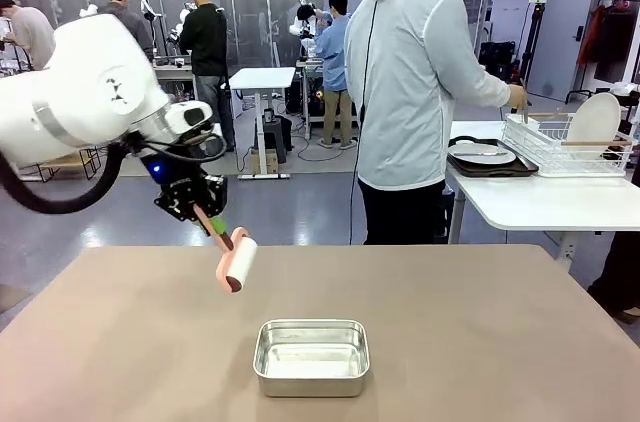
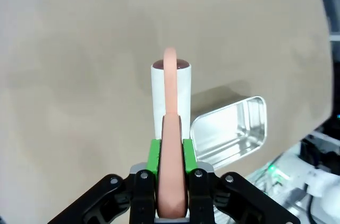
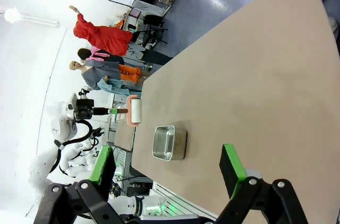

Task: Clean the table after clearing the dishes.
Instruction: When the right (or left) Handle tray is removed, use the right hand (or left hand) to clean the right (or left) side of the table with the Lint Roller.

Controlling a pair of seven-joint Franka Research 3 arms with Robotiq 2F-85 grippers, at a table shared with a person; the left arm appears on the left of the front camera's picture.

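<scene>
My left gripper [image 1: 205, 217] is shut on the pink handle of a lint roller [image 1: 240, 262], whose white roll hangs well above the far left part of the beige table [image 1: 450, 342]. In the left wrist view the green pads [image 2: 154, 155] clamp the handle and the roll [image 2: 159, 96] points away over the table top [image 2: 79, 75]. My right gripper [image 3: 167, 163] stands open, high above the table [image 3: 255, 75], holding nothing. The dishes are off the table: one white plate [image 1: 482, 153] lies on a dark tray on the white side table, and another [image 1: 594, 120] stands in a rack.
A small rectangular steel pan [image 1: 312, 355] sits near the table's front middle, right of the roller. A person [image 1: 410, 92] stands at the far side, turned toward the white dish rack [image 1: 560, 147] at the right.
</scene>
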